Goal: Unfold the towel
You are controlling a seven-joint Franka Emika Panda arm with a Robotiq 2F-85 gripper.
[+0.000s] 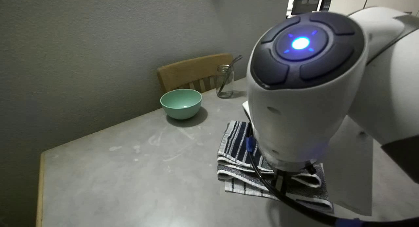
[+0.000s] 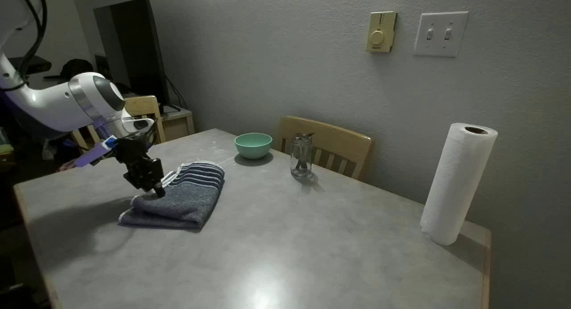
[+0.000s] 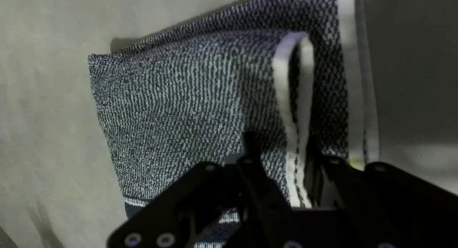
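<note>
In the wrist view, the towel [image 3: 179,108] lies folded below my hand [image 3: 282,143]. The fingers [image 3: 252,149] stand apart, with the white hem [image 3: 290,140] of the upper fold between them, not gripped; whether they touch it, I cannot tell. If I squeeze too low, I may pinch also the lower layer and drag the whole bundle; if too high, the hem may slip out. In an exterior view, the worktop [image 2: 312,237] carries the towel, its edge under the hand. In an exterior view, the teal bowl [image 1: 181,104] is well apart from the hand, but a wide swing of cloth to that side could, I suppose, knock it.
</note>
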